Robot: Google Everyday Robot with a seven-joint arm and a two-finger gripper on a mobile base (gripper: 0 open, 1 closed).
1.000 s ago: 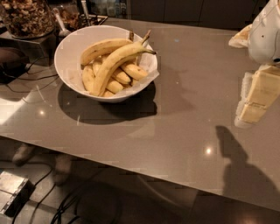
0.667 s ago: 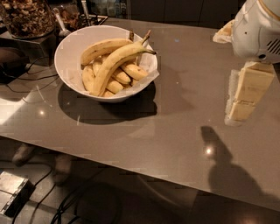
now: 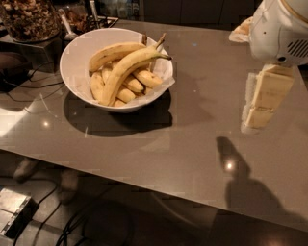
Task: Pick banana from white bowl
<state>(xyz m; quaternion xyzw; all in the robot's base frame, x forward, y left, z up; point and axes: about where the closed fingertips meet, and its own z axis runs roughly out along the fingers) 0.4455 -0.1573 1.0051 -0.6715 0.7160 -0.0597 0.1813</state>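
The white bowl (image 3: 72,55) stands at the table's back left, with a white paper liner (image 3: 167,78) poking over its right edge. The banana (image 3: 127,69), long, slender and curved, lies on top of the pile, its dark-tipped stem pointing to the right rim. A shorter, thicker banana (image 3: 114,51) lies behind it, and small stubby bananas (image 3: 147,78) lie beneath. My gripper (image 3: 257,120) hangs from the white arm (image 3: 281,29) at the right. It is above the table, well to the right of the bowl, and holds nothing.
A glass jar of nuts (image 3: 29,19) and a utensil holder (image 3: 91,12) stand behind the bowl at the back left. A dark object with cables (image 3: 14,69) lies at the left edge. The grey table's (image 3: 192,144) front edge runs diagonally, with floor boxes and cables below.
My gripper and arm have moved left across the table toward the bowl. The bowl and the bananas have not moved.
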